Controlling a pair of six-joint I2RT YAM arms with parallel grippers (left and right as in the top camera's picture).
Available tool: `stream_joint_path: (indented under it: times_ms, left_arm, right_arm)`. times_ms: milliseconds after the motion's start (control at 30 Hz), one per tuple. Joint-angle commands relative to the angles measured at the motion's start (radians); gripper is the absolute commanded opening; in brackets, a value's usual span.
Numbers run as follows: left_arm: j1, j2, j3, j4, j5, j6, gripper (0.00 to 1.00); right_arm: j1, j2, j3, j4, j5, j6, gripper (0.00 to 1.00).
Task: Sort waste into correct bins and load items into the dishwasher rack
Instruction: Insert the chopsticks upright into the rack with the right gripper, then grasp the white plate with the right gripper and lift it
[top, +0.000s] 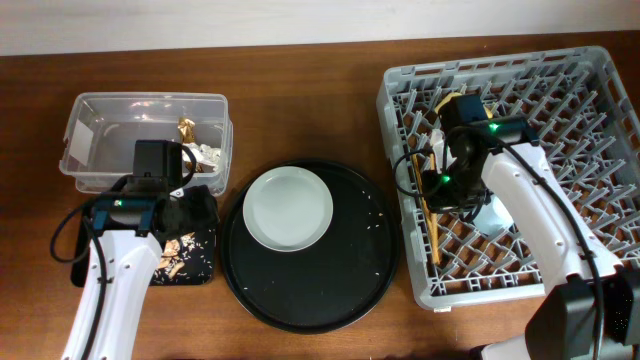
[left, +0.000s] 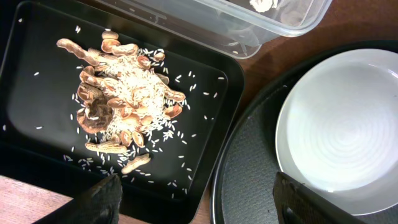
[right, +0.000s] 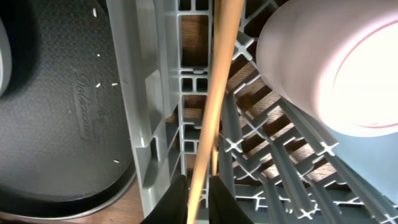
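My right gripper (top: 433, 186) (right: 198, 200) is shut on the wooden chopsticks (top: 431, 232) (right: 215, 93), which lie along the left side inside the grey dishwasher rack (top: 580, 90) (right: 149, 124). A pink cup (right: 336, 68), a yellow bowl (top: 450, 102) and a blue cup (top: 495, 216) are in the rack. My left gripper (top: 193, 215) (left: 199, 202) is open and empty over the shallow black tray (top: 197, 268) (left: 37, 43), which holds the food scraps (top: 170, 255) (left: 124, 102). The clear tub (top: 100, 100) (left: 249, 22) holds the wrapper (top: 187, 128) and tissue (top: 207, 153). The grey-green plate (top: 288, 208) (left: 342, 124) sits between the arms.
The plate rests on a large round black tray (top: 340, 285) (left: 261, 168) (right: 56, 112) between the bins and the rack. Loose rice grains are scattered on both black trays. Brown tabletop surrounds everything.
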Motion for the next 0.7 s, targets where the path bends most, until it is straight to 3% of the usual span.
stream_joint_path:
  times_ms: [0,233,300,400,567,667]
  left_arm:
    - [0.005,-0.017,0.003,-0.001,0.000,-0.010,0.77]
    - [0.005,-0.017,0.003,-0.001,0.000,-0.010,0.77]
    - [0.005,-0.017,0.003,0.000,0.000,-0.010,0.77]
    - [0.005,-0.017,0.003,-0.001,0.000,-0.010,0.77]
    - [0.005,-0.017,0.003,-0.001,0.000,-0.010,0.77]
    - [0.005,-0.017,0.003,-0.001,-0.001,-0.010,0.77]
  right_arm:
    - [-0.002,0.000,-0.006,0.003,-0.013,-0.008,0.29]
    - [0.020,-0.031,0.083,0.012,-0.097,0.021,0.41]
    - [0.090,-0.038,0.155,0.045,-0.116,0.031,0.47]
    - [0.283,0.020,0.148,0.227,-0.116,0.112,0.61]
    - [0.418,0.333,0.145,0.337,-0.087,0.269,0.61]
    - [0.429,0.466,0.145,0.350,-0.082,0.328,0.50]
